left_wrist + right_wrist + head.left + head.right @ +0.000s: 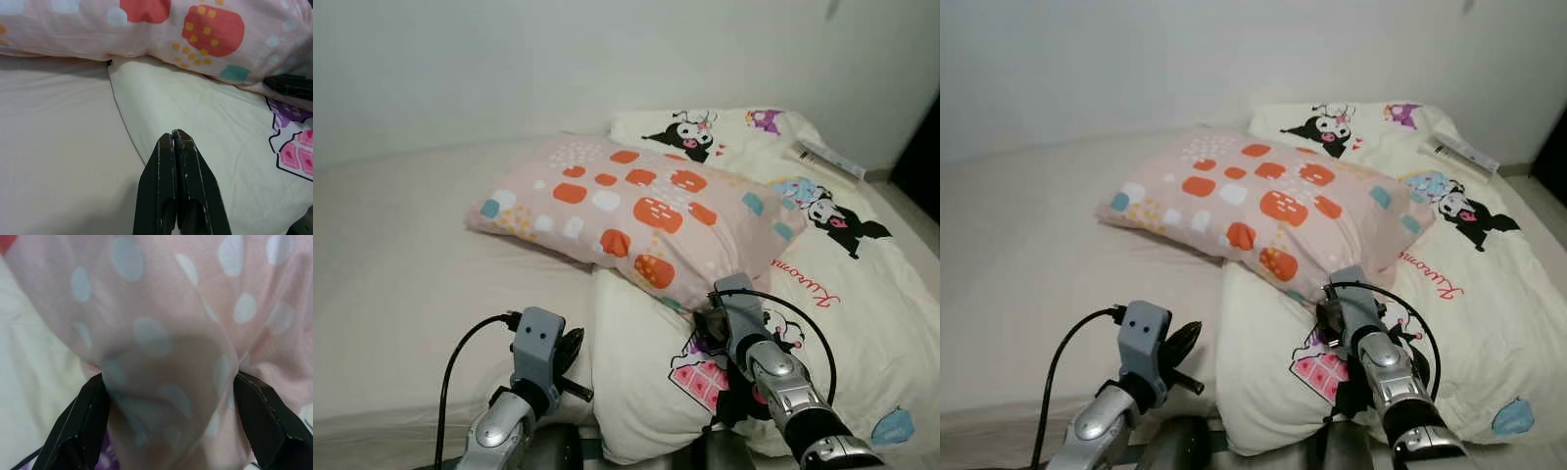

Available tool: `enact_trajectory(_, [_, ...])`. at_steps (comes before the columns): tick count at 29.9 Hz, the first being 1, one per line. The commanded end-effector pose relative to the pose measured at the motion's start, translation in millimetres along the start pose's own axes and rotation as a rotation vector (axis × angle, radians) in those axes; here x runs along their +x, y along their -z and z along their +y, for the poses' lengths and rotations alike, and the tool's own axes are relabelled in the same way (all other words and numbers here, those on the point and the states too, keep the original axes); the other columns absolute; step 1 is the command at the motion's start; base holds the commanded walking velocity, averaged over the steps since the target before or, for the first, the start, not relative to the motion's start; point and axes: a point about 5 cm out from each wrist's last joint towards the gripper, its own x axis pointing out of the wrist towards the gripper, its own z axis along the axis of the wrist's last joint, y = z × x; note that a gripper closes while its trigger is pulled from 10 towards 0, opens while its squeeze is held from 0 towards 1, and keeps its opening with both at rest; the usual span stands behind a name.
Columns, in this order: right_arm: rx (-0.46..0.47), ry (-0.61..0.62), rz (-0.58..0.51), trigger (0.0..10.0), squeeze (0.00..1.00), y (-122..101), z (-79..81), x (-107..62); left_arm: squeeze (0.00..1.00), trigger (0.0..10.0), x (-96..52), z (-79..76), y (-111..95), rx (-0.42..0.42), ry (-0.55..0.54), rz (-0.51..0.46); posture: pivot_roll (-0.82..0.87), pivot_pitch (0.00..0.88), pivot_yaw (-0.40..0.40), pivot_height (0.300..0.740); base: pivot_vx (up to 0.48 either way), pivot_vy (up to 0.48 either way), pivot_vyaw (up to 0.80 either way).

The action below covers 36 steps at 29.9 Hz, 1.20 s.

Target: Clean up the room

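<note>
Right gripper (168,423): reaching to the near corner of the pillow (636,211), its fingers (78,426) spread wide with the pink fabric bunching between them.
Pillow: lying across the bed (401,264), pink with orange and white patches, its near edge resting on the quilt (862,294).
Left gripper (177,188): hovering over the bed sheet just beside the quilt's edge, fingers pressed together.
Quilt: cream with cartoon prints, covering the bed's right side.
Box (827,159): lying on the quilt's far corner.
</note>
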Motion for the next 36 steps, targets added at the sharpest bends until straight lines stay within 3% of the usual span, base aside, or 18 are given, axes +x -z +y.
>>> enact_trajectory(1, [0.014,0.01,0.021,10.0,0.0,4.2,-2.2,-0.1,0.0,10.0,-6.6,5.5,3.5,0.006,-0.013,0.032,0.1,0.289,0.051,0.612,0.0,0.0,0.0])
enact_trajectory(8, [0.014,0.022,0.008,10.0,0.0,-2.0,-10.1,2.5,0.0,10.0,-8.6,5.3,0.7,0.006,-0.017,0.03,0.1,0.291,0.053,0.612,0.0,0.0,0.0])
enact_trajectory(9, [0.007,0.024,-0.005,5.6,0.0,-4.1,-10.9,2.8,0.0,10.0,-8.6,5.4,0.3,0.007,-0.02,0.028,0.1,0.29,0.053,0.612,0.0,0.0,0.0])
enact_trajectory(10, [0.002,0.025,-0.015,5.6,0.0,-5.6,-11.4,3.2,0.0,10.0,-8.6,5.4,-0.1,0.007,-0.023,0.028,0.1,0.29,0.053,0.612,0.0,0.0,0.0])
enact_trajectory(11, [-0.004,0.023,-0.027,2.5,0.0,-7.3,-11.1,3.5,0.0,10.0,-8.8,5.6,-0.3,0.006,-0.027,0.028,0.09,0.285,0.053,0.612,0.0,0.0,0.0])
enact_trajectory(13, [-0.008,0.021,-0.034,2.5,0.0,-8.4,-10.8,3.7,0.0,10.0,-8.9,5.8,-0.4,0.005,-0.03,0.027,0.09,0.285,0.053,0.612,0.0,0.0,0.0])
enact_trajectory(14, [-0.013,0.015,-0.044,0.0,0.0,-9.7,-9.7,4.0,0.0,10.0,-9.2,6.0,-0.6,0.005,-0.032,0.029,0.09,0.284,0.054,0.612,0.0,0.0,0.0])
enact_trajectory(32, [-0.045,-0.067,-0.077,0.0,0.0,-11.9,6.0,5.3,0.0,10.0,-10.3,9.4,0.1,0.012,-0.047,0.037,0.08,0.278,0.054,0.612,0.0,0.0,0.0])
enact_trajectory(36, [-0.054,-0.15,-0.07,0.0,0.0,-13.1,18.2,6.6,0.0,10.0,-10.6,11.4,0.1,0.014,-0.05,0.037,0.07,0.265,0.051,0.612,0.0,0.0,0.0])
